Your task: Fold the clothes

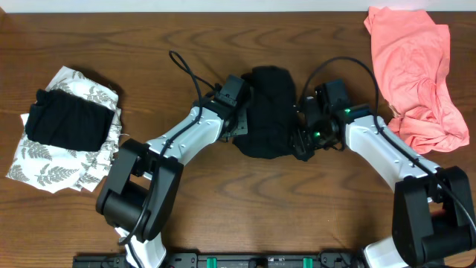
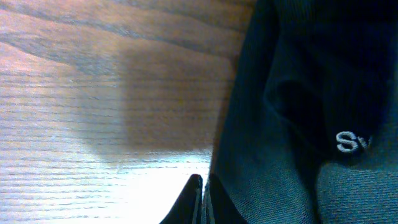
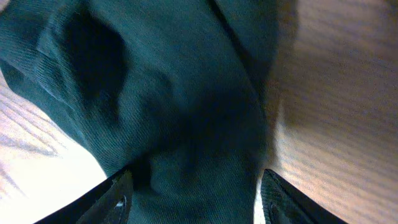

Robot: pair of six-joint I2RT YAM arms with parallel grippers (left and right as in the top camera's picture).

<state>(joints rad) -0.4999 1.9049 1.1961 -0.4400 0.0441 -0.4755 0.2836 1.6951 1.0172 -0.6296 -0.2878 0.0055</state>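
The black shirt [image 1: 266, 112] lies bunched in a narrow heap at the table's middle, with one arm on each side of it. My left gripper [image 1: 239, 117] is at the heap's left edge. In the left wrist view its jaws [image 2: 201, 198] are pressed together, and the shirt [image 2: 298, 93], showing a small white logo [image 2: 348, 142], lies against the right finger. I cannot tell whether any cloth is pinched. My right gripper [image 1: 301, 138] is at the heap's lower right. It stands open [image 3: 196, 199], with a fold of the shirt [image 3: 174, 112] between its spread fingers [image 3: 118, 196].
A salmon-pink garment [image 1: 416, 74] lies crumpled at the back right. At the left, a folded black garment [image 1: 67, 119] rests on a white leaf-print one [image 1: 52, 164]. Bare wooden table [image 1: 245, 208] runs along the front.
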